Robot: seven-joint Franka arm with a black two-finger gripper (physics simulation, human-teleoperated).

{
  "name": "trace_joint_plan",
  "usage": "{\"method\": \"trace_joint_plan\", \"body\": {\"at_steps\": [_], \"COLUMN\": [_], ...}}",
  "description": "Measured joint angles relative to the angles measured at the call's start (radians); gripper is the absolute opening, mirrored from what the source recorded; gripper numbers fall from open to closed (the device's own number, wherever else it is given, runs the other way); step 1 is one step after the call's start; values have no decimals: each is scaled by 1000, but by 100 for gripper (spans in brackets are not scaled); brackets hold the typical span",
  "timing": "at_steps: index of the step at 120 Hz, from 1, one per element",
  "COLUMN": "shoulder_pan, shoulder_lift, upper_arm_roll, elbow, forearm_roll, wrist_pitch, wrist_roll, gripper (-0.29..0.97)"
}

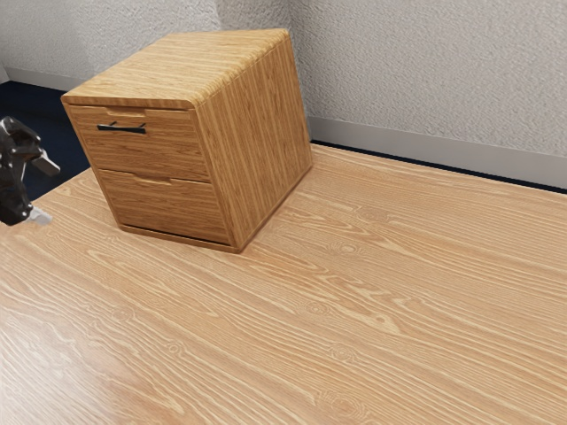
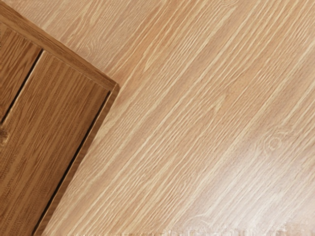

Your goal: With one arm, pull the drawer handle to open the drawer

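Gripper [image 1: 18, 177] at the exterior view's far left edge, black, partly cut off by the frame; how wide the jaws stand, cannot tell from here. It hangs just above the table [image 1: 354, 310], level with the cabinet's lower half, apart from the cabinet front, touching nothing visible. Drawer handle [image 1: 121, 129]: thin black bar, horizontal, near the top of the upper drawer [image 1: 142, 146], up and to the exterior view's right of the gripper. Upper drawer front sits flush with the cabinet [image 1: 239, 115], not pulled out. Lower drawer [image 1: 164, 204] beneath it, also flush. Cabinet is wood-grained and boxy, standing on the light wooden table near its back edge. Wrist view: one corner of the cabinet front [image 2: 49, 147], a dark seam running between two panels, and the table's pale grain [image 2: 206, 123] beside it. Behind the table, a grey baseboard [image 1: 443, 146] and a textured pale wall [image 1: 425, 62]; dark blue floor [image 1: 35, 102] past the table's far left corner.
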Motion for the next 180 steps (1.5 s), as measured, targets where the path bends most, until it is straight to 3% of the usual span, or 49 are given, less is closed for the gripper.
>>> {"method": "trace_joint_plan", "body": {"at_steps": [22,46,81,101,142,158,180], "shoulder_pan": [-11,-56,-305,-384,-434,-505,-507], "shoulder_lift": [22,38,107,111,114,115,115], "upper_arm_roll": [19,45,248,306,356,395,400], "elbow": [48,103,287,343,365,413,425], "forearm_roll": [83,51,56,63,80,103,125], "wrist_pitch": [-70,-81,-80,-80,-75,-63,-32], "wrist_roll": [177,229,232,235,241,242,245], "gripper": [68,68,68,68,68,68,68]}}
